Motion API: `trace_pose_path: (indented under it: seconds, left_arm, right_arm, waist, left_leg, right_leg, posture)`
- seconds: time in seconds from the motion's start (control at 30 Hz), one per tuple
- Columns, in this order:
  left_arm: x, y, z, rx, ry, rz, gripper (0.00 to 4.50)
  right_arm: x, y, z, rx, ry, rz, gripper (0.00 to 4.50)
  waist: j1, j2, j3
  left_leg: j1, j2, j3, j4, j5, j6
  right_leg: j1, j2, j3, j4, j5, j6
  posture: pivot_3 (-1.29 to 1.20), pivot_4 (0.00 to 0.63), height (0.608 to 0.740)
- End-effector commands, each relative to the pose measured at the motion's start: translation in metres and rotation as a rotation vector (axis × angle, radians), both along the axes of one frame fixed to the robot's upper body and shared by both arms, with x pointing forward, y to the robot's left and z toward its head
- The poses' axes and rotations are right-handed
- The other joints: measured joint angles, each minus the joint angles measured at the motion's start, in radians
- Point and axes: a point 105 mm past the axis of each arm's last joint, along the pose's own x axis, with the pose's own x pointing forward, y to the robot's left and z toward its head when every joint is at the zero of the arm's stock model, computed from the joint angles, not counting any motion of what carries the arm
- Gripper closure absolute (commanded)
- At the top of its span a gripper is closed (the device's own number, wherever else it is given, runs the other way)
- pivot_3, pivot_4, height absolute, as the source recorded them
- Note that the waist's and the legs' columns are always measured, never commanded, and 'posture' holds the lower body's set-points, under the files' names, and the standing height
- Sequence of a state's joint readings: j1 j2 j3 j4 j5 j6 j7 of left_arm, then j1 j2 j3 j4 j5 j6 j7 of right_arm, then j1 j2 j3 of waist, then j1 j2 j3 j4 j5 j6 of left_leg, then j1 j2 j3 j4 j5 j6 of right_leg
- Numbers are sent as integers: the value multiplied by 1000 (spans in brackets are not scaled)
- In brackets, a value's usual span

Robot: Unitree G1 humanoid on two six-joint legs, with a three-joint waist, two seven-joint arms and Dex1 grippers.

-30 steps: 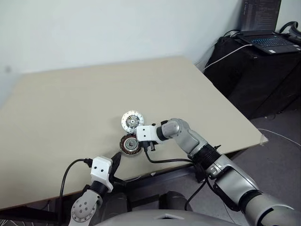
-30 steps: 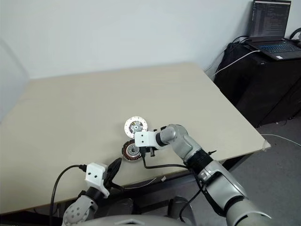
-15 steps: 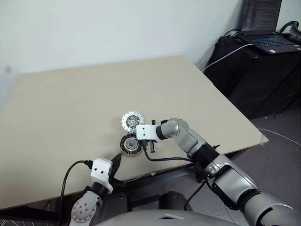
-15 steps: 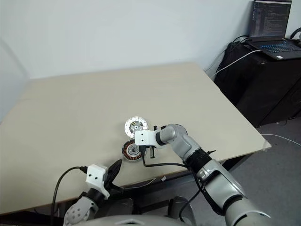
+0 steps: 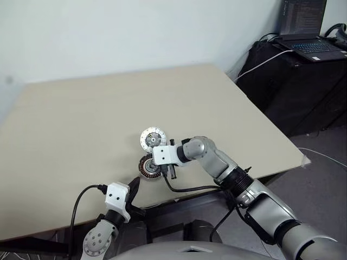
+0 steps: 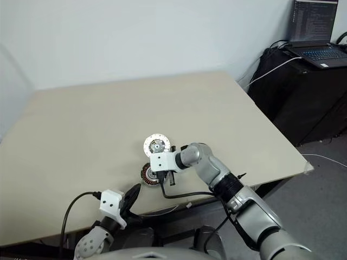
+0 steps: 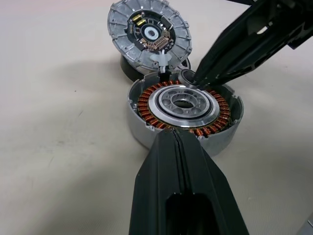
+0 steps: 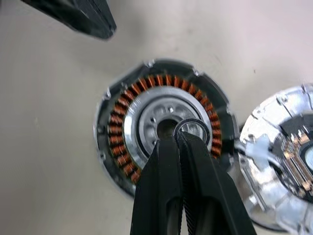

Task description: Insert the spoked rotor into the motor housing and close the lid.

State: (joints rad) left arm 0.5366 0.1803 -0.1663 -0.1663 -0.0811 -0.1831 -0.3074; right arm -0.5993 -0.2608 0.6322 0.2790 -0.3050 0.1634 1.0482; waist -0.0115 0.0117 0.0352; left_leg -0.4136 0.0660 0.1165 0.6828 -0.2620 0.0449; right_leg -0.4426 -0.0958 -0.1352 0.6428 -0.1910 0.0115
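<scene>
My right gripper (image 8: 179, 141) is clenched, black fingers pinching the near edge of a small plain black ring (image 8: 192, 131). I see no spokes in it, so I read it as the o-ring, not the spoked rotor. The ring lies flat-on over the round dark-rimmed motor housing with copper windings (image 8: 117, 128), just off the grey centre bore toward the lid side and roughly parallel to the housing's face. Any seating move looks like a small shift to centre, then straight down. In the left eye view the housing (image 5: 146, 169) sits low centre on the beige table (image 5: 81, 119). The silver-grey lid with pale segments (image 5: 152, 138) is touching it just above, face up. A dark edge (image 7: 128, 73) peeks from under the lid. It may be the rotor, I can't tell. My left gripper (image 5: 134, 187) is clenched empty, just lower left of the housing. The right arm is clearly nearer.
</scene>
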Motion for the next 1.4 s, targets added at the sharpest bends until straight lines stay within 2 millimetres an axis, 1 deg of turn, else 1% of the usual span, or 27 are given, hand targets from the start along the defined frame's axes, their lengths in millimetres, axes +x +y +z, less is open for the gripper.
trace_pose_path:
  seconds: [0.03,0.27,0.53,0.77,1.1,1.17,1.2,1.27,1.4]
  left_arm:
    - [2,0,8,-8,-38,1,4500]
    - [2,0,9,-9,-40,4,4500]
    - [2,-1,10,-10,-43,0,4500]
    - [3,-1,10,-11,-44,0,4500]
    - [3,0,10,-9,-44,7,4500]
    - [2,1,10,-9,-44,8,4500]
    - [3,1,10,-9,-44,9,4500]
    - [3,1,10,-9,-44,8,4500]
    - [3,0,10,-11,-43,5,4500]
  right_arm:
    - [0,9,8,24,-22,21,4459]
    - [-3,10,1,11,-4,23,4459]
    - [0,6,-4,4,5,-6,4459]
    - [1,3,-5,-5,10,-12,4459]
    - [0,7,-5,1,18,-5,4459]
    - [0,6,-4,2,16,-9,3978]
    - [0,6,-4,3,14,-10,3821]
    - [-1,5,-3,5,18,-3,3183]
    - [-1,6,7,38,-2,6,3183]
  waist:
    - [0,0,0]
    - [-1,0,0]
    - [-1,0,0]
    - [-1,0,0]
    - [-1,0,0]
    - [-1,0,0]
    - [-1,0,0]
    - [0,0,0]
    - [-1,0,0]
  left_leg:
    - [0,0,0,0,0,0]
    - [0,0,0,0,0,0]
    - [0,0,0,0,0,0]
    - [0,0,0,0,0,0]
    - [0,0,0,0,0,0]
    - [0,0,0,0,0,0]
    - [0,0,0,0,0,0]
    - [0,0,0,0,0,0]
    - [0,0,0,0,0,0]
  right_leg:
    - [0,0,0,0,0,0]
    - [0,0,0,0,0,0]
    - [0,0,0,0,0,0]
    - [0,0,0,0,0,0]
    - [0,0,0,0,0,0]
    - [0,0,0,0,0,0]
    - [0,0,0,0,0,0]
    - [0,0,0,0,0,0]
    - [0,0,0,0,0,0]
  posture:
    - [0,0,740]
    - [0,0,740]
    - [0,0,740]
    - [0,0,740]
    - [0,0,740]
    - [0,0,740]
    - [0,0,740]
    - [0,0,740]
    - [0,0,740]
